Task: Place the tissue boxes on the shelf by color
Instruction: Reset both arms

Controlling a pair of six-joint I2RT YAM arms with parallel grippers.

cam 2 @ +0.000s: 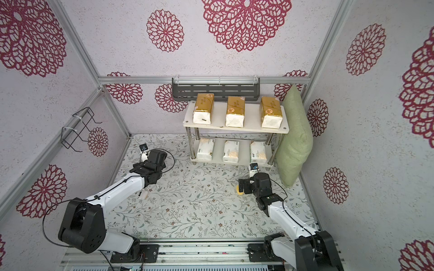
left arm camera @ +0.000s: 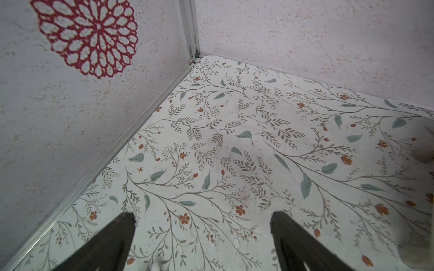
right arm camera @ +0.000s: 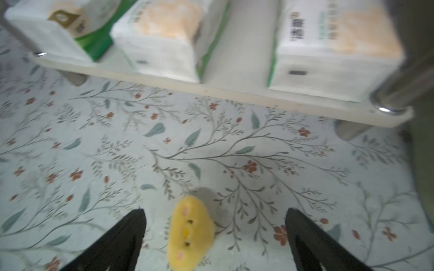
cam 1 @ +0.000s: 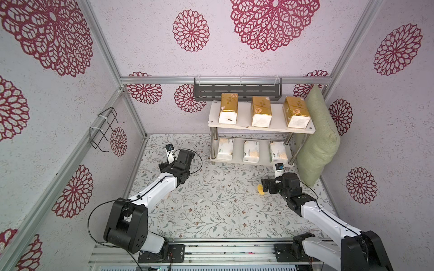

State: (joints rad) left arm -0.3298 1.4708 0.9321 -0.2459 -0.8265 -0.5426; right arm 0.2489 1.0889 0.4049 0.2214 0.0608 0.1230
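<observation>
At 1 o'clock by shelf (cam 1: 213, 113), tissue packs (cam 1: 229, 108) sorted, back empty, spread right gripper (right arm camera: 215, 211) toward 6 o'clock without nudging yellow toy (right arm camera: 190, 232), with left gripper (left arm camera: 203, 214) spread too.

**Desk:** How is the light?

**Photographer:** Bright, even and diffuse in both top views, with no hard glare. The gold tissue packs (cam 1: 261, 110) carry a mild sheen. The shelf (cam 1: 244, 115) shades its lower board, so the white tissue packs (cam 1: 250, 152) there look dimmer.

**Desk:** Sharpness?

**Photographer:** The top views are crisp at centre. It is a wide-angle picture, so the frame uprights (cam 1: 102, 47) splay outward toward the corners. The left wrist view is sharp across the floral bench (left arm camera: 234, 145), with blurred blobs at one edge. The right wrist view is soft throughout and the pack print is smeared. There, the yellow lump (right arm camera: 191, 231) throws a faint grey shadow and a chrome leg (right arm camera: 397, 91) shows one small highlight.
</observation>
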